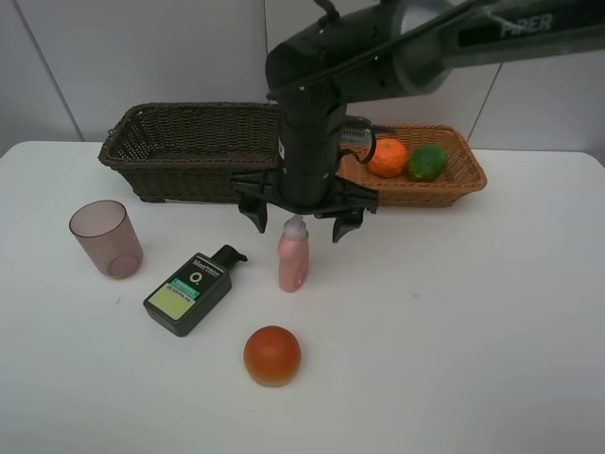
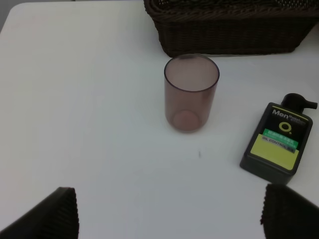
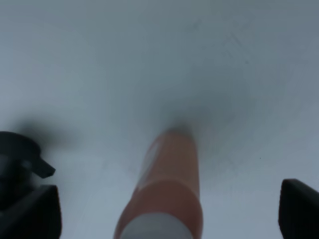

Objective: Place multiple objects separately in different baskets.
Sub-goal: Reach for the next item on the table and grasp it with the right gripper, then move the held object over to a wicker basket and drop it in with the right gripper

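My right gripper reaches across the middle and hangs open right above the upright pink bottle with a white cap. The right wrist view shows that bottle between the spread fingers, untouched. The mauve cup stands at the left and the dark green pump bottle lies flat beside it. The red-orange fruit sits near the front. The orange and the green fruit lie in the light tan basket. My left gripper is open, short of the cup.
The dark brown basket stands at the back left, touching the tan one, and shows nothing inside. It also shows in the left wrist view, behind the cup and the pump bottle. The pump head is near my right gripper's finger.
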Controlling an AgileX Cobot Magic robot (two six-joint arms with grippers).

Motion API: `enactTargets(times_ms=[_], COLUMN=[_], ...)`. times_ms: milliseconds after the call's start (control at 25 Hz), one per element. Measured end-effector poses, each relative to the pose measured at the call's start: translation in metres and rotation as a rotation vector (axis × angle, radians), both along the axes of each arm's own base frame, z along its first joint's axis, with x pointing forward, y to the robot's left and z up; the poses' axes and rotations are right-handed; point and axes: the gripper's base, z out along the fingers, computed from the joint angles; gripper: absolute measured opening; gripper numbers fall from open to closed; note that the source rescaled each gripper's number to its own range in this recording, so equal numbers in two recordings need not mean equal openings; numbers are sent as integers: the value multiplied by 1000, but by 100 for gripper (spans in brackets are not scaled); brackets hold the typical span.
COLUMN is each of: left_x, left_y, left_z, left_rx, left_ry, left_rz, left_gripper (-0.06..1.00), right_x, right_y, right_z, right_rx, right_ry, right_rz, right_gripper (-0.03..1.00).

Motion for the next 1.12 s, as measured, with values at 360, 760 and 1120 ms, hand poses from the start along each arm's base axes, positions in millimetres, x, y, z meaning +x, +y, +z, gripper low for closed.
enactTargets(times_ms=[360, 760, 1120], left_x=[0, 0, 0], left_y=[0, 0, 0], left_z=[0, 0, 0], left_rx=[0, 0, 0], left_ry=[0, 0, 0], left_rz=[0, 0, 0], left_gripper=[95, 95, 95], right_x=[1, -3, -3], right_y=[3, 4, 4], right_z=[-22, -29, -30], right_rx=[-19, -17, -20], right_ry=[47, 97, 99], right_rz=[-10, -37, -37], right_gripper=[82, 1, 1])
